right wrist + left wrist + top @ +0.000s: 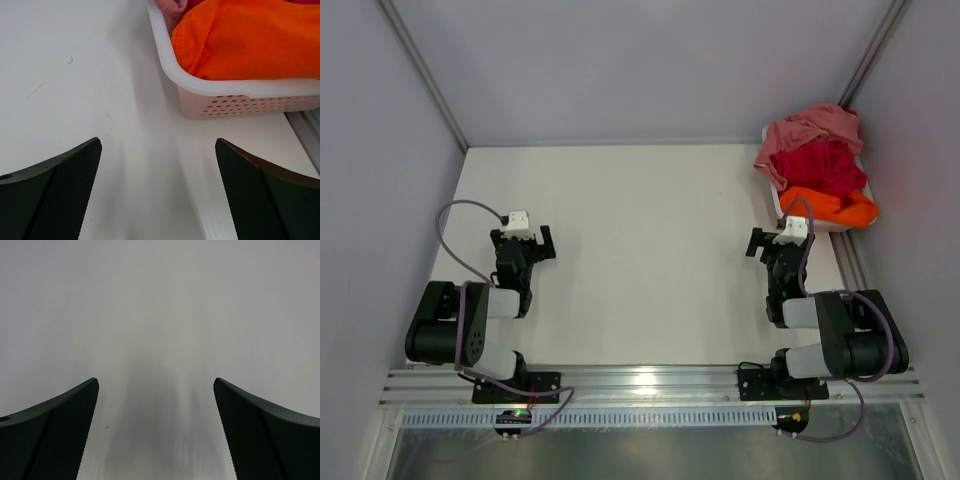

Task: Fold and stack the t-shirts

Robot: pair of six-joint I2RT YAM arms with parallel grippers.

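Observation:
The t-shirts lie crumpled in a heap at the table's far right: a salmon-pink one (815, 128) on top, a crimson one (815, 165) under it and an orange one (835, 205) nearest me. They fill a white tub (165, 60); its orange shirt (250, 37) shows in the right wrist view. My right gripper (772, 243) hangs open just in front of the tub, its jaws (157, 145) wide with nothing between them. My left gripper (526, 243) stands open over bare table at the left, also (156, 382) holding nothing.
The white table (640, 260) runs between grey side walls. A metal rail (650, 382) with both arm bases crosses the near edge. A metal strip (305, 130) lines the table's right side beside the tub.

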